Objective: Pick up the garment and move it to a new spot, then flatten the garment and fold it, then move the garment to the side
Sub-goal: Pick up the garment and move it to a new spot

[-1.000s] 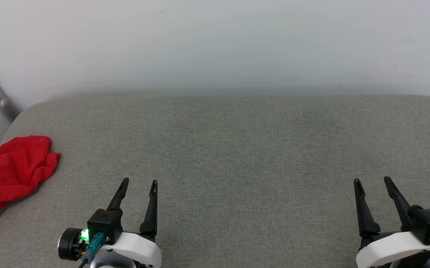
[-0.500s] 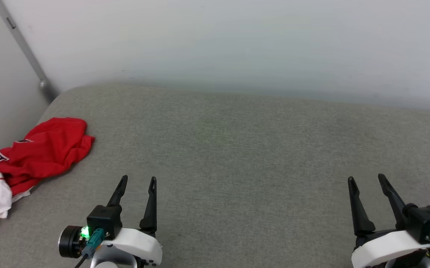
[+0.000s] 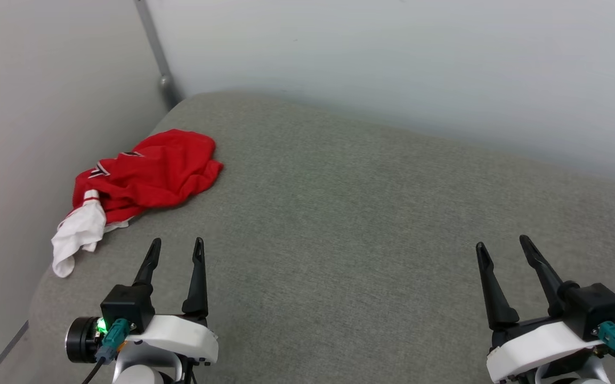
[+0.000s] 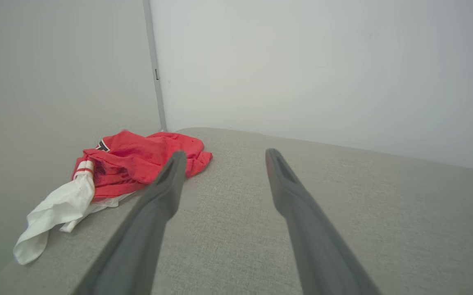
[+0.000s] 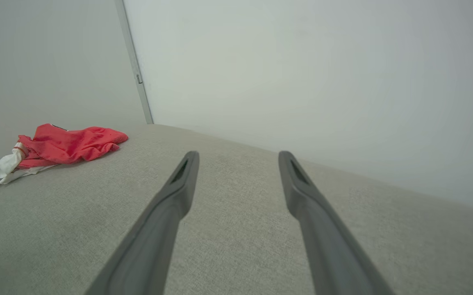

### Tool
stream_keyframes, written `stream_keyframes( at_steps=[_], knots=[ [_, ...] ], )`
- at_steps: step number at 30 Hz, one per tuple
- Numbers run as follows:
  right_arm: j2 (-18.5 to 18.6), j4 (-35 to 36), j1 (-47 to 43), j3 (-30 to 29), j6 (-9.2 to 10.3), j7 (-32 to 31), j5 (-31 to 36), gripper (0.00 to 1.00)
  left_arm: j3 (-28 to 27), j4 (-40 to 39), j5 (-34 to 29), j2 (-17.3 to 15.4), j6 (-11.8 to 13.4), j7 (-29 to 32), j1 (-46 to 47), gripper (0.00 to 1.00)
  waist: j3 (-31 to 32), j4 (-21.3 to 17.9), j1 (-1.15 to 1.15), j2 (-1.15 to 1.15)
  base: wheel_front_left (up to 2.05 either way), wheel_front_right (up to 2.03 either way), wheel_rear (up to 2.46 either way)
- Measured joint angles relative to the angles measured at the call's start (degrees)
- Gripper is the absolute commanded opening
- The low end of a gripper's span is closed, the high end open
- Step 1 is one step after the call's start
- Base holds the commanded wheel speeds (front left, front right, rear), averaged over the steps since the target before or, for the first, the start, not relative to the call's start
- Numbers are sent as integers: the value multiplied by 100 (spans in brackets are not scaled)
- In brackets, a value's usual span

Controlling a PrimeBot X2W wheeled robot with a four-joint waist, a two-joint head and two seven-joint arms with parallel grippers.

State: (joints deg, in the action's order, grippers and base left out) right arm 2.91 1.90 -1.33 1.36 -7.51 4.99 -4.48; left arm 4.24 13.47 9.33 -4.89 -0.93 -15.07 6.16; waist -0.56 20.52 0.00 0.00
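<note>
Pickup looked to be the step in hand, with nothing yet gripped: the left hand (image 3: 177,242) hung with its two dark fingers spread and empty, and the right hand (image 3: 502,242) was spread and empty too. The shirt (image 3: 147,170) lay crumpled on the tabletop (image 3: 339,213) near the foot of the strip (image 3: 151,42) that ran up the wall corner. The left hand sat farther from the strip than the shirt did, and the right hand farthest of all, well apart from the cloth. The left hand, being nearer, would probably do best to go in low with its fingers kept wide and close on a thick red fold. The loose white sleeve (image 3: 78,234) trailed from the heap on the side away from the strip, and a pinch there would likely let the rest drag. A high lift should clear the hem before any carry. The shirt was limp, soft cloth, ridged with rumpled folds, with a red-and-white striped cuff and a scrap of black, white-edged print showing. The tabletop wore coarse grey weave, flat, with a rounded corner by the strip. The fingers were long, tapering and matte.
</note>
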Motion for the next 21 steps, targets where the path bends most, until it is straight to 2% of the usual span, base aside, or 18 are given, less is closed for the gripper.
stream_keyframes(
  at_steps=[11,21],
  knots=[
    [0,90,17,210,0,-93,25,100,-148,-74,71,-52,104,1,-51,100,-96,738,0,0,0,0,0],
    [0,58,51,241,0,-93,44,100,-181,-145,102,-110,126,1,-88,100,-157,951,0,0,0,0,0]
  ],
)
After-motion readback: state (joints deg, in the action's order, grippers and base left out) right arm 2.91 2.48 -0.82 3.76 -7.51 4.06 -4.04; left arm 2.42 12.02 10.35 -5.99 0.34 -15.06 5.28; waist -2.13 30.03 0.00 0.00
